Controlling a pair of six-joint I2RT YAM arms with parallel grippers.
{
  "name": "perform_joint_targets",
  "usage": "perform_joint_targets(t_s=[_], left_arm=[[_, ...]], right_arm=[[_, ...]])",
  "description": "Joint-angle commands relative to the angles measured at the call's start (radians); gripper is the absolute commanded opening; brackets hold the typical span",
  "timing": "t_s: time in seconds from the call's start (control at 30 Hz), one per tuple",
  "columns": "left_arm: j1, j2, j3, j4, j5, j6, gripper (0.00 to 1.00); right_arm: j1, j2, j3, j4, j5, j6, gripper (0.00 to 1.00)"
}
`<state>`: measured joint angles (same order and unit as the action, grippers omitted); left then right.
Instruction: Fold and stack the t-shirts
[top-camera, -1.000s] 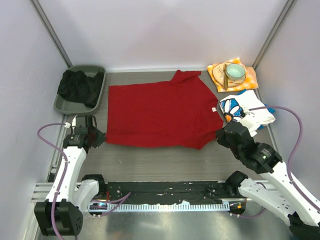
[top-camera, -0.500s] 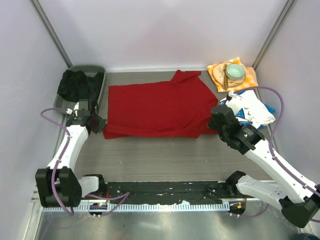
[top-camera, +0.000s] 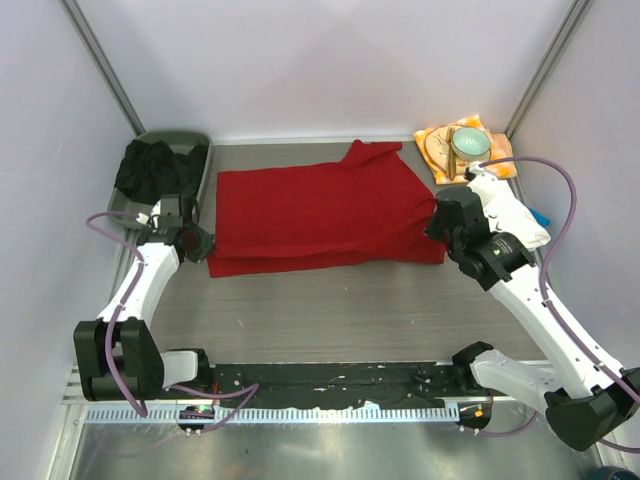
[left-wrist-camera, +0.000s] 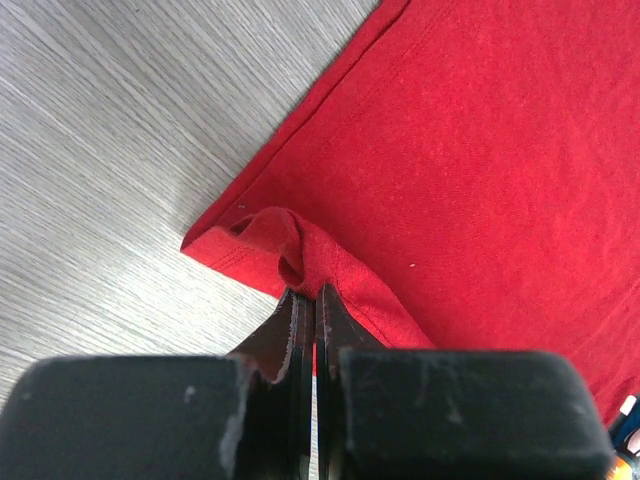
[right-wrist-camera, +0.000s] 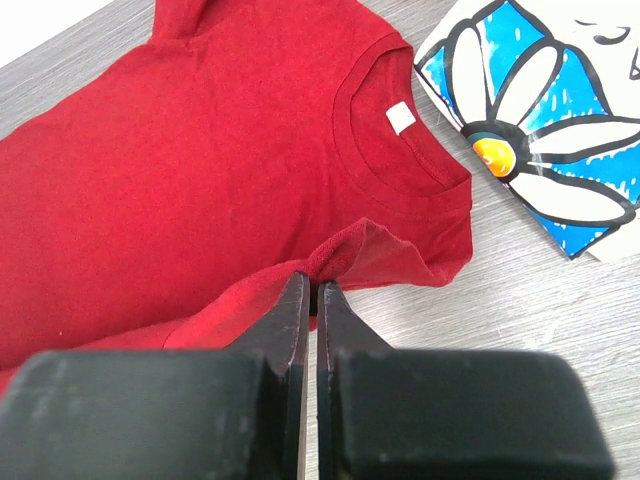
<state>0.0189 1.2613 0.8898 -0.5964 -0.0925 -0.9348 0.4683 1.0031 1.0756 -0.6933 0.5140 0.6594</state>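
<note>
Red cloth pinched at both ends, folks! The left claw (left-wrist-camera: 314, 295) has its jaws pressed tight together on a puckered corner of the red t-shirt (top-camera: 320, 210). The hem bunches up right at the tips. Grey wood-grain table (left-wrist-camera: 120, 150) shows off to the left of them, and red cloth spreads ahead and to the right.

Over to the right claw (right-wrist-camera: 313, 285): jaws together as well, clamped on a raised fold of red. The collar with its small white tag lies just ahead of the tips. Ahead and to the right of that claw sits the daisy-print t-shirt (right-wrist-camera: 540, 150), blue and white petals around an orange centre, close beside the red collar with a strip of table between.

From above, the red tee's near part is held up off the table between the two claws, a second layer showing along its near edge.

Now the tricky bits. Each claw's black body blocks the bottom of its own camera view, so how much cloth sits inside the jaws can't be told. The print's lettering is cut off at the frame's top corner. In the overhead view the right arm covers much of the printed tee. Beyond the left claw, a dark cloth (top-camera: 150, 172) heaps in a grey tray (top-camera: 200, 140). Beyond the right claw, a bowl (top-camera: 470, 143) rests on an orange cloth (top-camera: 430, 138).
</note>
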Motion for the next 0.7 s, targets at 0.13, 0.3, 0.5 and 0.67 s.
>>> perform_joint_targets(t_s=[0.13, 0.3, 0.5, 0.67], left_arm=[[-0.004, -0.036, 0.015, 0.041, 0.019, 0.01, 0.0], [-0.005, -0.056, -0.005, 0.035, 0.023, 0.013, 0.0], [-0.008, -0.089, -0.041, 0.043, 0.028, 0.013, 0.0], [-0.048, -0.106, -0.071, 0.044, 0.023, 0.013, 0.0]], right_arm=[[-0.008, -0.07, 0.023, -0.005, -0.035, -0.021, 0.01], [-0.01, -0.096, 0.006, -0.043, -0.055, -0.018, 0.01], [-0.008, -0.159, -0.066, -0.058, -0.089, 0.0, 0.01], [-0.01, -0.178, -0.115, -0.068, -0.104, 0.006, 0.01]])
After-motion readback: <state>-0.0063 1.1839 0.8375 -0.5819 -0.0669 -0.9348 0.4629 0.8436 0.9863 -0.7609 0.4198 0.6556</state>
